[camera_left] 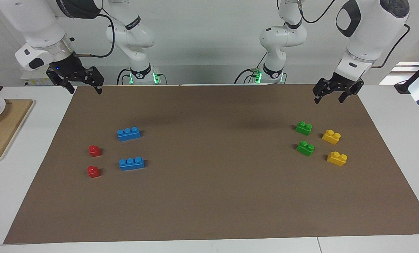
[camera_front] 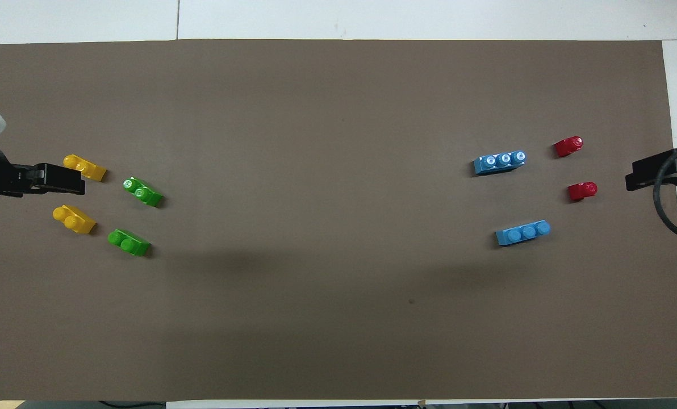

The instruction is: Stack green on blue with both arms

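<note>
Brown paper mat (camera_left: 216,196) covers most of the white worktop, and all eight bricks sit on it in two groups at opposite ends.

Toward the left arm's end lie the two green bricks (camera_left: 303,128) (camera_left: 305,148), each with two studs, one nearer the robots than the other and a small gap between them. Just beside them, closer to that end's edge, are two yellow bricks (camera_left: 331,136) (camera_left: 337,158), set in the same pairing. In the overhead view the green pair shows at (camera_front: 142,192) and (camera_front: 129,242).

Toward the right arm's end lie the two blue bricks (camera_left: 129,134) (camera_left: 131,163), long, three studs each, flat on the mat and apart from one another. Two small red bricks (camera_left: 95,150) (camera_left: 93,172) stand beside them, closer to that end's edge. Nothing is stacked; green and blue are well apart, with the bare middle of the mat between them.

The left gripper (camera_left: 330,97) hangs above the middle of the mat's left-arm end, over the spot beside the yellow bricks, its fingers spread and holding nothing. The right gripper (camera_left: 84,89) hangs above the middle of the mat's other end, fingers also parted and empty, clear of the blue and red bricks. A wooden board (camera_left: 2,133) with a plate on it rests off the mat at the right arm's end of the worktop.
</note>
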